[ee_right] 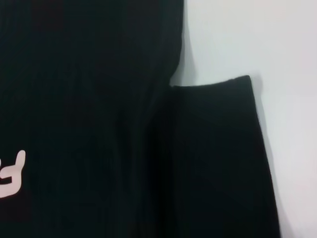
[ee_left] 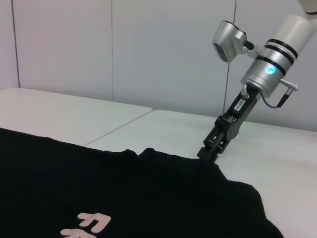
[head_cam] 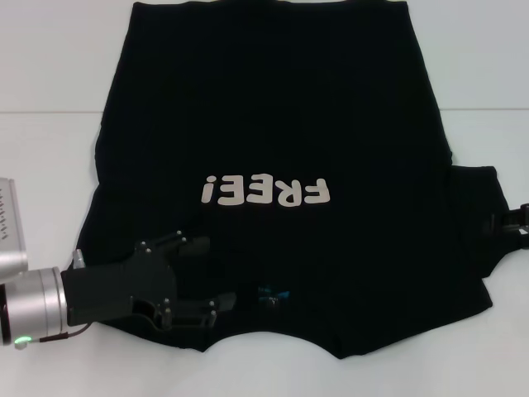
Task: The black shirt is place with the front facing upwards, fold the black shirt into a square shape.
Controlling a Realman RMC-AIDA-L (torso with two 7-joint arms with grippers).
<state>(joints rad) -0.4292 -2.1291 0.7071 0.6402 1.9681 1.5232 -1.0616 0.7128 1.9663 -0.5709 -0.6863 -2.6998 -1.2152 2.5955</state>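
Note:
The black shirt (head_cam: 273, 107) lies spread on the white table (head_cam: 50, 165), front up, with its "FREE!" lettering (head_cam: 264, 190) upside down to me and its blue neck label (head_cam: 273, 292) at the near edge. My left gripper (head_cam: 202, 277) is open above the near left shoulder, clear of the cloth there. My right gripper (head_cam: 511, 225) meets the outer edge of the right sleeve (head_cam: 475, 215). Across the shirt (ee_left: 99, 188), the left wrist view shows that right gripper (ee_left: 210, 151) tip-down on the sleeve edge. In the right wrist view the sleeve (ee_right: 218, 158) lies flat.
A seam (head_cam: 41, 112) between two white tabletops runs across the far part of the table. Bare white table (ee_left: 277, 148) surrounds the shirt on both sides. A plain pale wall (ee_left: 148, 49) stands behind the table.

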